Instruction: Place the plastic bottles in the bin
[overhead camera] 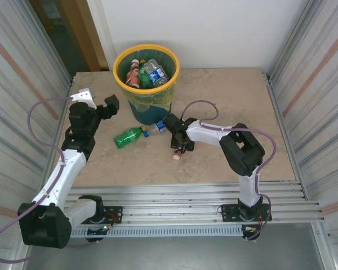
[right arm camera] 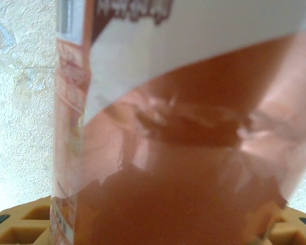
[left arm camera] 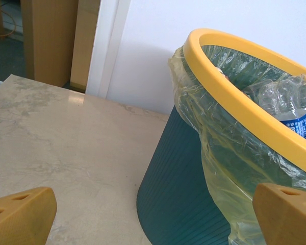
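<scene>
Top: bin (overhead camera: 147, 48) at far side of surface (overhead camera: 236, 107), bottles (overhead camera: 152, 73) inside; green bottle (overhead camera: 128, 136) lies near its base.
Left wrist: left fingers (left arm camera: 20, 217) wide open, empty, beside bin.
Right wrist: right fingers (right arm camera: 25, 229) clamped on brown bottle (right arm camera: 183, 153).

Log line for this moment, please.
left gripper open beside yellow-rimmed teal round bin | right gripper shut on brown-orange plastic bottle | green plastic bottle, blue-labelled clear plastic bottle lying on table | bin holds crushed bottles
</scene>
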{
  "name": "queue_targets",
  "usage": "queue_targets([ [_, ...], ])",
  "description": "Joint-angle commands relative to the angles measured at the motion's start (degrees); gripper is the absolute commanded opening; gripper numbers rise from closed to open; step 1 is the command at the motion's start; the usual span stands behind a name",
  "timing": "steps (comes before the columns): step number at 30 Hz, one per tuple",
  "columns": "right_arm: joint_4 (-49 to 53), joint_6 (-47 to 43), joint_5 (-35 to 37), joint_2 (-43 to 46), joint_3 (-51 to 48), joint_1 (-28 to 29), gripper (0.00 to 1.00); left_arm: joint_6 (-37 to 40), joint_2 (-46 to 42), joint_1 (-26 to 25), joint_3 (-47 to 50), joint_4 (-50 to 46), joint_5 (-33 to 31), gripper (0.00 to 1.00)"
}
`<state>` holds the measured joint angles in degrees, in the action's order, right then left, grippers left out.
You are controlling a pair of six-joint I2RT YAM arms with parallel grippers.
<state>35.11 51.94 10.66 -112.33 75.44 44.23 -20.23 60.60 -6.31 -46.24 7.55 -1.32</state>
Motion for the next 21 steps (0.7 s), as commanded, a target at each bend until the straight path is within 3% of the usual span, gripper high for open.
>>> queue_targets([
  [1, 0.3, -0.6, 0.6, 2.5, -1.2, 0.4, 0.43, -0.9, 0.3, 0.5, -0.1, 1.9, 0.5, 0.99],
  [13, -7.6, -7.4, 4.1, 12.8, -6.0, 1.5, 0.09, -1.4, -0.7, 0.6, -2.4, 0.0, 4.3, 0.99],
  [21, -21.6, -19.1, 8.8, 25.9, -11.9, 5.4, 0.03, -3.0, -1.2, 0.5, -6.9, -2.0, 16.7, 0.99],
])
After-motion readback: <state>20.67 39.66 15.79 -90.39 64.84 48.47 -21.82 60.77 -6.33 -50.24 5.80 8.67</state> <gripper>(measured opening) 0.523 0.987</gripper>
